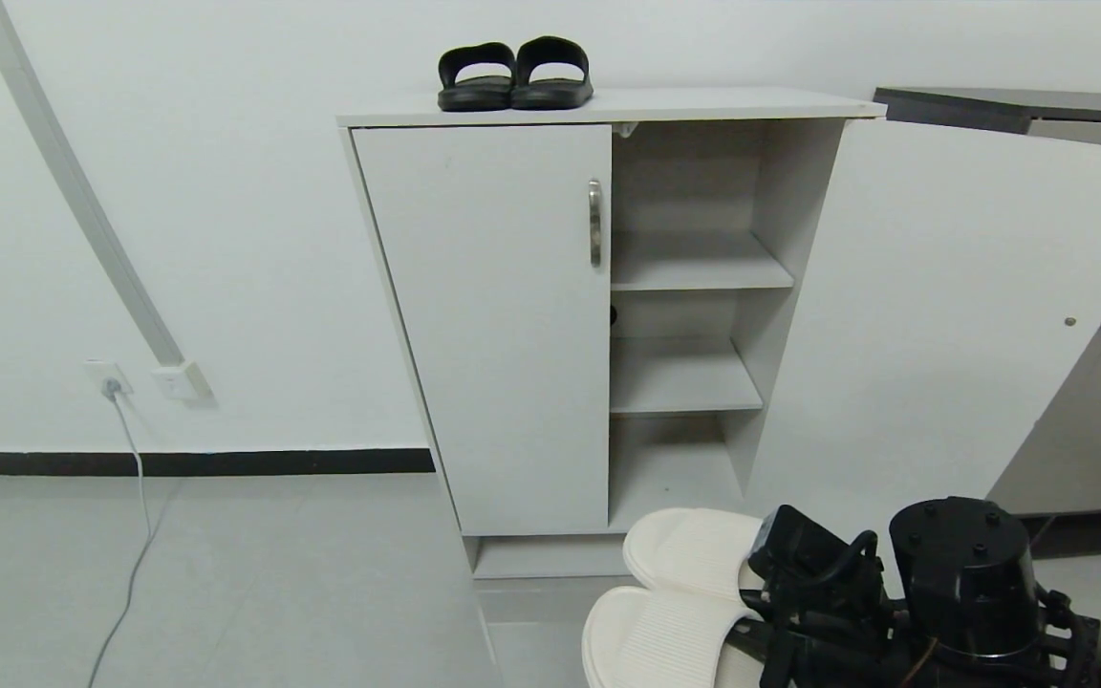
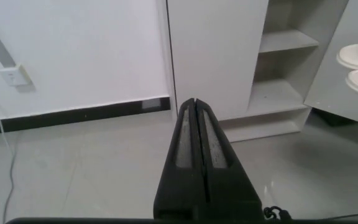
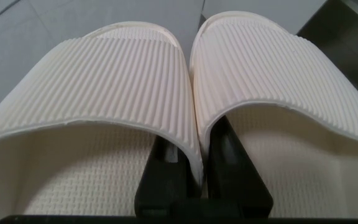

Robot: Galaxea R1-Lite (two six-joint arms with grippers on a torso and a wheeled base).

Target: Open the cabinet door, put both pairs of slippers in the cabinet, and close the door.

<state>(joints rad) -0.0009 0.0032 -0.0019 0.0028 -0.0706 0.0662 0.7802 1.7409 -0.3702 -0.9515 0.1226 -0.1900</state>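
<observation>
**White slippers held before an open shoe cabinet, black pair waiting on top**

A plain white wall (image 1: pixel 226 239) meets a pale grey floor (image 1: pixel 273 573) along a dark skirting strip. At far left a wall socket (image 1: pixel 109 379) feeds a thin cable (image 1: pixel 140 497) that trails down onto the floor. The left gripper (image 2: pixel 195 118) hangs low over the bare floor to the left of the cabinet front, its two fingers pressed flat together with nothing between them.

The white cabinet (image 1: pixel 723 103) stands against the wall. Its left door (image 1: pixel 488 325) is closed and carries an upright metal handle (image 1: pixel 594 223) at its inner edge. On the cabinet top, above that door, the black slippers (image 1: pixel 512 91) sit side by side, touching, toes toward the wall. The right door (image 1: pixel 942 325) is swung wide open, showing an upper shelf (image 1: pixel 694 268), a middle shelf (image 1: pixel 680 382) and the cabinet bottom (image 1: pixel 670 478).

At lower right, in front of the open side, the white slippers (image 1: pixel 684 592) are carried off the floor by the right gripper (image 3: pixel 194 171). One finger sits inside each slipper, and together they clamp the two inner side walls.

The slippers look like light, soft foam with ribbed straps, so they should weigh little but may bend or sag. Pinching the adjoining inner walls keeps a pair together, and the same hold would likely suit the black pair.
</observation>
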